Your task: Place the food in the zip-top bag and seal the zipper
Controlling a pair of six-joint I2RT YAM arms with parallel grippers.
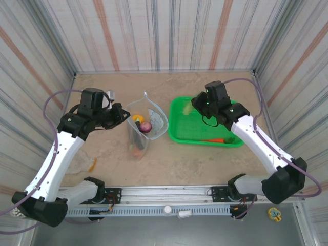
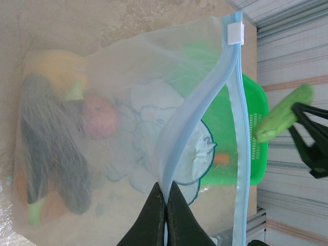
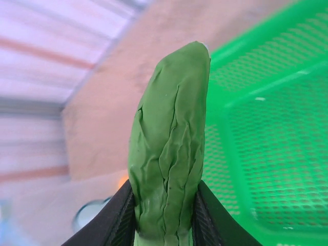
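Note:
The clear zip-top bag stands open at mid-table with its elephant print facing my left wrist camera. My left gripper is shut on the near lip of the light-blue zipper, holding the mouth open. Inside lie food pieces: a yellow pepper, a purple-pink ball and a dark eggplant. My right gripper is shut on a wrinkled green toy vegetable, held above the left end of the green basket, right of the bag mouth.
An orange carrot lies in the green mesh basket. A small orange piece sits on the table near the left arm. Striped walls close in the table on three sides.

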